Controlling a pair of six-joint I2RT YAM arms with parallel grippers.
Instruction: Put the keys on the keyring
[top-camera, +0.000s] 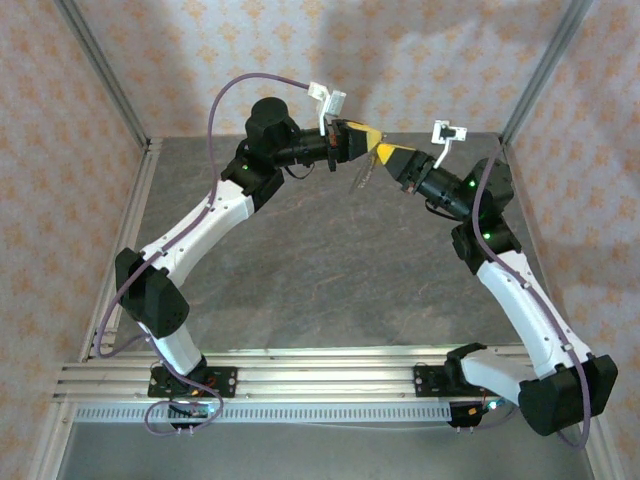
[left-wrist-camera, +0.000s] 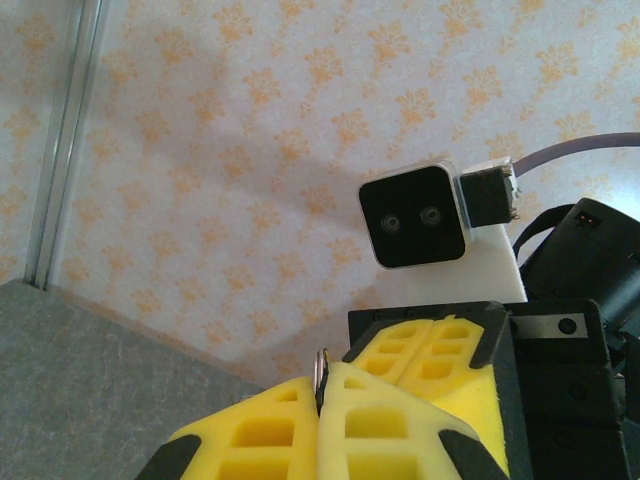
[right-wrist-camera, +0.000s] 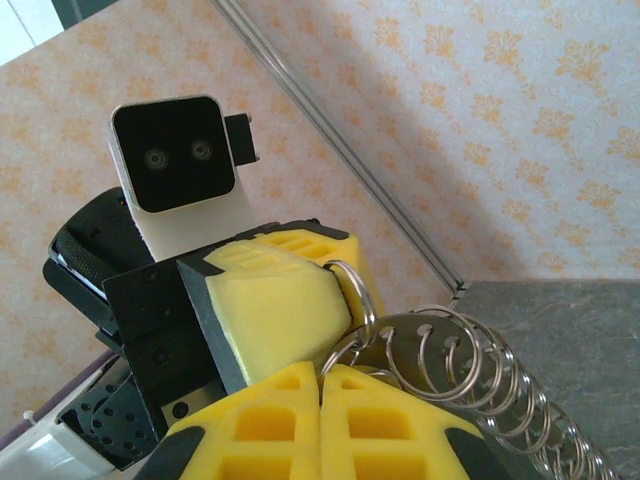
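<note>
Keyring (right-wrist-camera: 480, 375) hung in the air between the two raised grippers, well above the table (top-camera: 330, 260). It looked like a long run of thin metal rings packed side by side like a spring. In the right wrist view it trailed down and to the right from the fingertips. From above it (top-camera: 362, 176) showed only as a thin dull strand dangling below the place where the grippers met, at the far side of the table.

The left gripper (left-wrist-camera: 320, 385) had its yellow fingers pressed together. A thin metal edge (left-wrist-camera: 322, 365) stood pinched in the seam at their tips. Seen from the right wrist, a ring (right-wrist-camera: 355, 290) curved out from that gripper's tip (right-wrist-camera: 335, 275), so it was gripping the near end of the rings.

The right gripper (right-wrist-camera: 320, 385) also had its fingers closed flat against each other. One end ring (right-wrist-camera: 345, 350) ran down into the seam between them, so it appeared to pinch the same end.

The two grippers sat tip to tip, touching or nearly so, the right (left-wrist-camera: 428, 335) just behind the left in the left wrist view. Whether any key was among the rings could not be told. From above, the left gripper (top-camera: 362, 133) and the right gripper (top-camera: 388, 155) pointed at each other in front of the patterned wall (top-camera: 430, 60).
</note>
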